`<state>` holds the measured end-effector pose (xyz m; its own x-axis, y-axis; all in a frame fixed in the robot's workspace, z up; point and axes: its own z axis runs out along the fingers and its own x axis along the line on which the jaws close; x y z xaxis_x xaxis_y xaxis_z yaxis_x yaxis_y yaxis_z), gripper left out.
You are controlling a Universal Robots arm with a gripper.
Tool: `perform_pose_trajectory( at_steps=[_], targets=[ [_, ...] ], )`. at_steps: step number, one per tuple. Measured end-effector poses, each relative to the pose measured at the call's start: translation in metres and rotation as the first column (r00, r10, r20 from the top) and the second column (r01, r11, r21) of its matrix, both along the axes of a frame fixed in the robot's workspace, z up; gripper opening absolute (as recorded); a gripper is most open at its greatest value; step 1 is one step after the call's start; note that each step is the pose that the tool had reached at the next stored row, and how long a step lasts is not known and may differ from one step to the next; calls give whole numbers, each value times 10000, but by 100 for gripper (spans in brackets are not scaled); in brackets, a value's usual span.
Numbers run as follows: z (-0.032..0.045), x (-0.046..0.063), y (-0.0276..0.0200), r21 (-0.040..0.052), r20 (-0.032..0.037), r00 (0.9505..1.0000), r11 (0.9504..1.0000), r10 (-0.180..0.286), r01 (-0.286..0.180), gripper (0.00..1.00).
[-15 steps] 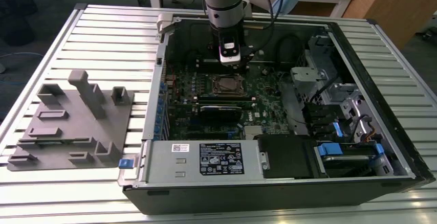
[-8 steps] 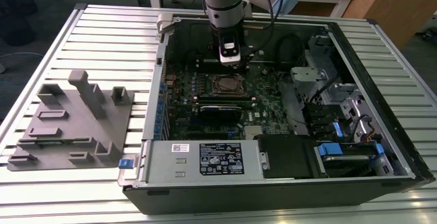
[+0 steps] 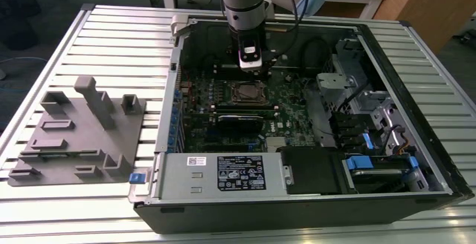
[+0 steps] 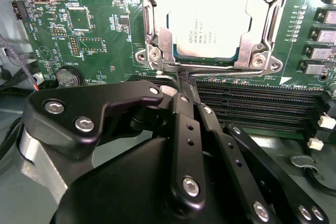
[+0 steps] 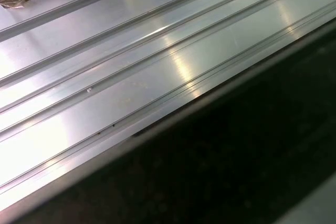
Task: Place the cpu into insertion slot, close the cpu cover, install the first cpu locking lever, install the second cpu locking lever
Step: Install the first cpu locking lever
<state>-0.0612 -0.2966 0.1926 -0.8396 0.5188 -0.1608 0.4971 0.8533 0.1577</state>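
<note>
The cpu lies flat in the insertion slot, its pale metal top showing through the window of the cpu cover. The cover lies down over it as a silvery frame. A thin wire locking lever runs along the socket edge nearest my gripper. My gripper is shut, its black fingertips pressed together right at that lever, beside the socket's corner screw. In the exterior view the gripper hangs inside the open computer case, just behind the socket.
Long black memory slots run beside the socket, and a coin battery sits on the green board. The case walls ring the board, with a power supply in front. A grey fixture lies on the ribbed metal table.
</note>
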Motion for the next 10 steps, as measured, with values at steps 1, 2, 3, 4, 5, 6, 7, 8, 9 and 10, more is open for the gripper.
perform_pose_trajectory(
  at_steps=[1, 2, 3, 4, 5, 6, 7, 8, 9, 10],
  targets=[
    [0, 0, 0, 0, 0, 10000, 10000, 0, 0, 11],
    [0, 0, 0, 0, -1, 10000, 10000, 1, -1, 11],
    [-1, 0, 0, 0, 0, 10000, 10000, 0, 0, 11],
    [-1, 0, 0, 0, 0, 10000, 10000, 1, -1, 11],
    [-1, 0, 0, -1, -1, 10000, 10000, 1, -1, 11],
    [-2, 0, 0, 0, 0, 10000, 10000, 1, -1, 11],
    [-2, 0, 0, 0, 0, 10000, 10000, 1, -1, 11],
    [-2, 0, 0, 0, 0, 10000, 10000, 0, 0, 11],
    [-3, 0, 0, 0, -1, 10000, 10000, 1, -1, 11],
    [-3, 0, 0, 0, 0, 10000, 10000, 0, 0, 11]
  ],
)
